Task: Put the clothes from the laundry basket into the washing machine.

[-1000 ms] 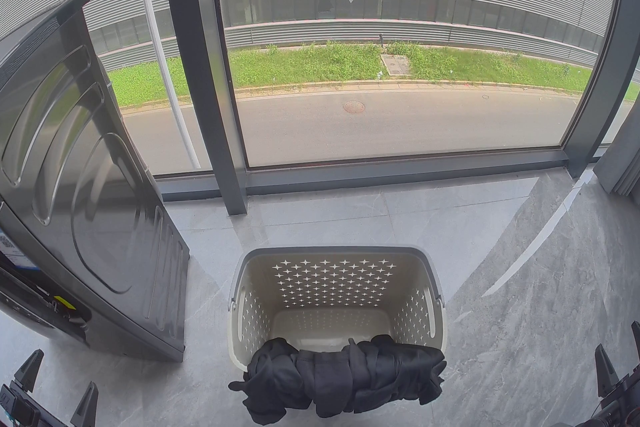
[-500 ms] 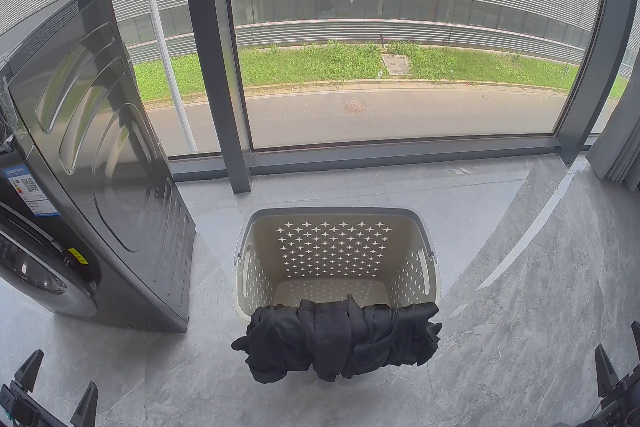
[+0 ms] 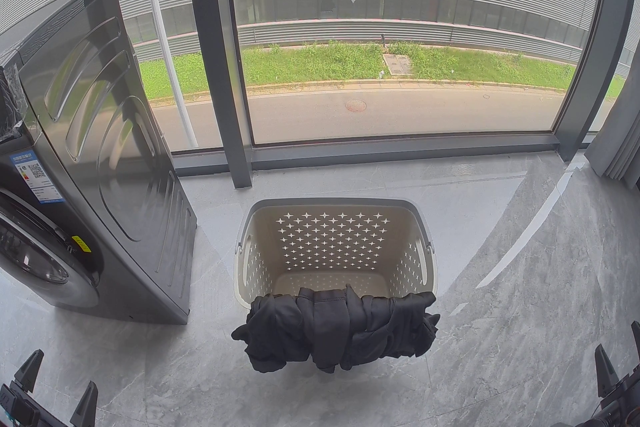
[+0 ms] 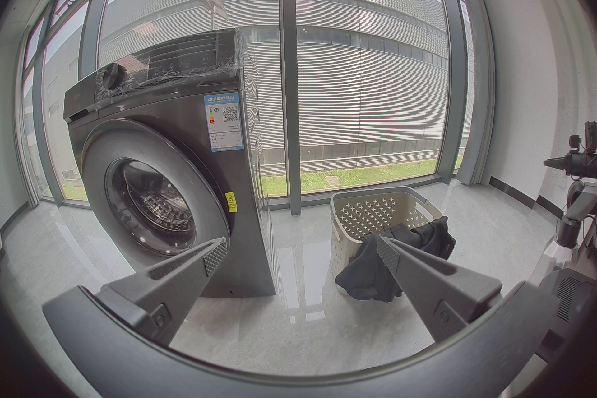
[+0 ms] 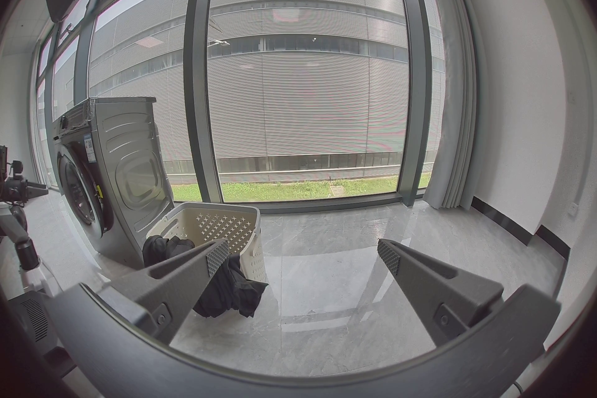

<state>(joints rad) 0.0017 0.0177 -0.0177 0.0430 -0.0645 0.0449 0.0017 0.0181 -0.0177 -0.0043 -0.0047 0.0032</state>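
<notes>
The left gripper (image 4: 300, 245) is holding its jaws spread wide, gripping and touching nothing; the right gripper (image 5: 301, 247) is doing the same. One basket (image 3: 333, 203) is sitting on the floor (image 3: 533, 288) toward its far edge, with one washer (image 3: 100, 181) standing to its left. One dark bundle of clothes (image 3: 333, 328), possibly several garments, is hanging over the basket's near rim.
</notes>
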